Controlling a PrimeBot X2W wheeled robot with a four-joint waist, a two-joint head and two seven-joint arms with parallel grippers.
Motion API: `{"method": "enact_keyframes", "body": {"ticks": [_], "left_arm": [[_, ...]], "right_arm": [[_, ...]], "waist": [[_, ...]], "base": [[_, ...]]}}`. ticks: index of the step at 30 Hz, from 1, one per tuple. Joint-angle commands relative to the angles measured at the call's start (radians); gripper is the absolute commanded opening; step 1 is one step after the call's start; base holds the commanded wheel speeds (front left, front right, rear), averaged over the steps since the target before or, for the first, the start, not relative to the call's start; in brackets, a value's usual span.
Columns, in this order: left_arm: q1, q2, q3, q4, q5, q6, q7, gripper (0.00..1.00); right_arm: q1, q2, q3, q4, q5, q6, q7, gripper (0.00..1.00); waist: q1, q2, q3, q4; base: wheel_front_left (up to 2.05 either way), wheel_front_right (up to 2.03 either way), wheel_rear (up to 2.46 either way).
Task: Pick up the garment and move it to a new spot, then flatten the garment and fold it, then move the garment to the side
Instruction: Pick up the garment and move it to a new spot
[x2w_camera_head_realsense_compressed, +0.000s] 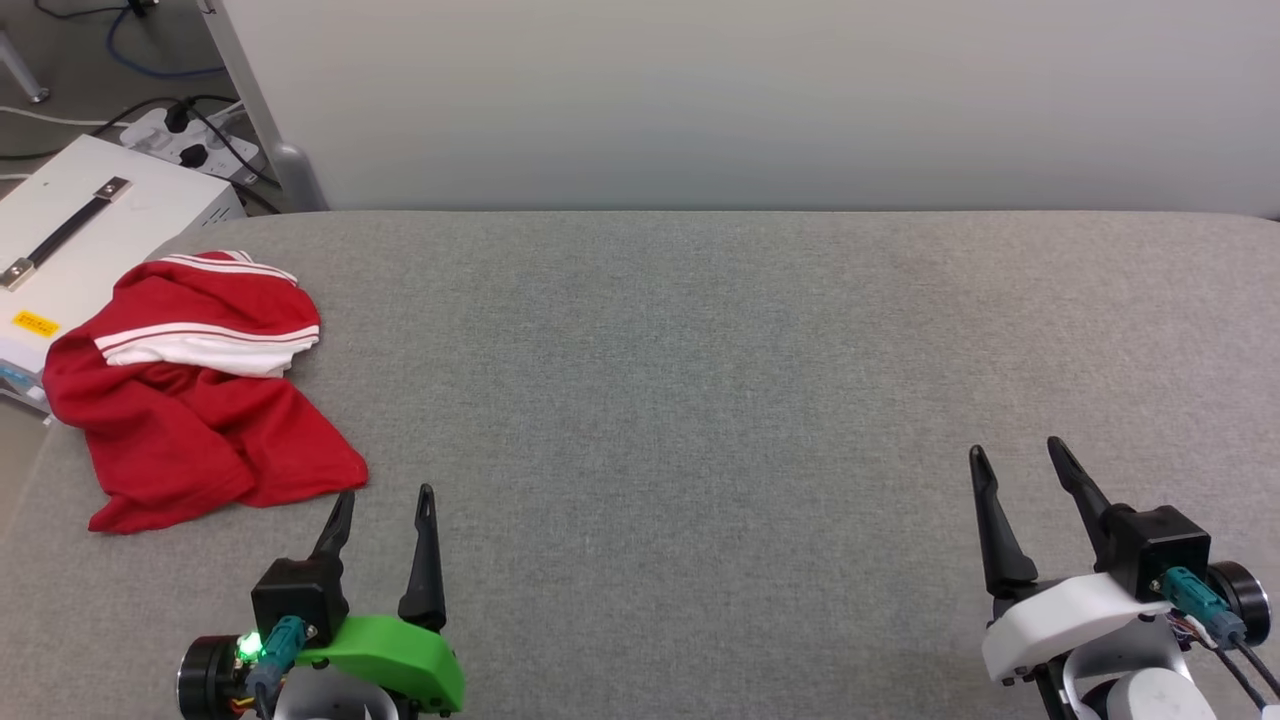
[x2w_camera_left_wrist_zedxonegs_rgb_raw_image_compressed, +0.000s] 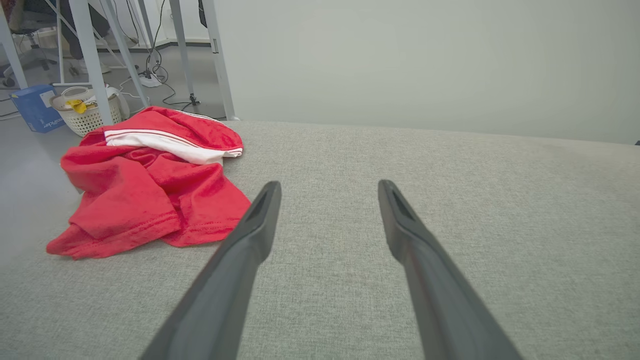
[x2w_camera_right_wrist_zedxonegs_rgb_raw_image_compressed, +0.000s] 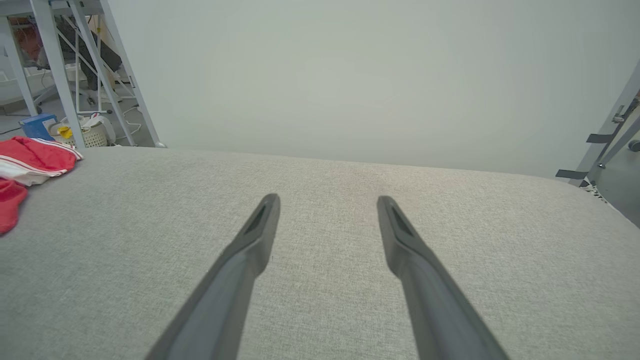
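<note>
Left pincer (x2w_camera_head_realsense_compressed: 385, 495): near left of the desk (x2w_camera_head_realsense_compressed: 700, 400), green wrist shell, small green light lit at the housing. Two dark fingers spread apart, released, nothing between them. In the left wrist view the left pincer (x2w_camera_left_wrist_zedxonegs_rgb_raw_image_compressed: 328, 185) has bare grey fabric in the gap between its fingers.

Right pincer (x2w_camera_head_realsense_compressed: 1015, 448): near right of the desk, white wrist shell. Fingers spread apart, released, empty. In the right wrist view the right pincer (x2w_camera_right_wrist_zedxonegs_rgb_raw_image_compressed: 327, 197) points at the far edge of the desk over plain fabric.

Garment (x2w_camera_head_realsense_compressed: 190, 420): red, crumpled in a loose heap at the left edge of the desk, just beyond and to the left of the left pincer, not touching it. A white sleeve with red-and-white striped trim lies folded across the top of the heap. The red hem spreads toward the near side (x2w_camera_left_wrist_zedxonegs_rgb_raw_image_compressed: 145, 195). The right wrist view catches its edge at far left (x2w_camera_right_wrist_zedxonegs_rgb_raw_image_compressed: 30, 157), well apart from the right pincer.

Desk: grey woven fabric top, rounded far-left corner.

White case (x2w_camera_head_realsense_compressed: 90, 230): beside the desk's left edge, black handle, yellow label.

Power strip (x2w_camera_head_realsense_compressed: 190, 140): on the floor, far left, cables plugged in.

Basket (x2w_camera_left_wrist_zedxonegs_rgb_raw_image_compressed: 87, 112): pale, on the floor beyond the garment, next to a blue box (x2w_camera_left_wrist_zedxonegs_rgb_raw_image_compressed: 35, 107).

Partition (x2w_camera_head_realsense_compressed: 750, 100): plain, pale, along the far edge of the desk.
</note>
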Motion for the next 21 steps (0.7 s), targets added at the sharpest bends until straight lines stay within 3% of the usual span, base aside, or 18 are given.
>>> {"method": "enact_keyframes", "body": {"ticks": [1, 9, 21], "left_arm": [[-0.011, -0.004, 0.0, 0.006, -0.014, -0.007, -0.01, 1.0], [-0.013, -0.004, 0.002, 0.015, -0.021, -0.005, -0.027, 1.0], [-0.015, -0.004, 0.006, 0.016, -0.031, -0.006, -0.052, 1.0]], "right_arm": [[-0.013, -0.001, 0.007, 0.006, 0.004, -0.001, -0.012, 1.0], [-0.012, -0.001, 0.033, 0.021, 0.007, -0.001, -0.028, 1.0], [-0.009, -0.001, 0.075, 0.048, 0.026, -0.001, -0.053, 1.0]], "waist": [[0.0, 0.008, 0.002, 0.008], [0.0, 0.0088, -0.001, 0.062], [0.0, 0.0098, -0.013, 0.209]], "base": [[0.0, 0.0, 0.0], [0.0, 0.0, 0.0], [0.0, 0.0, 0.0]]}}
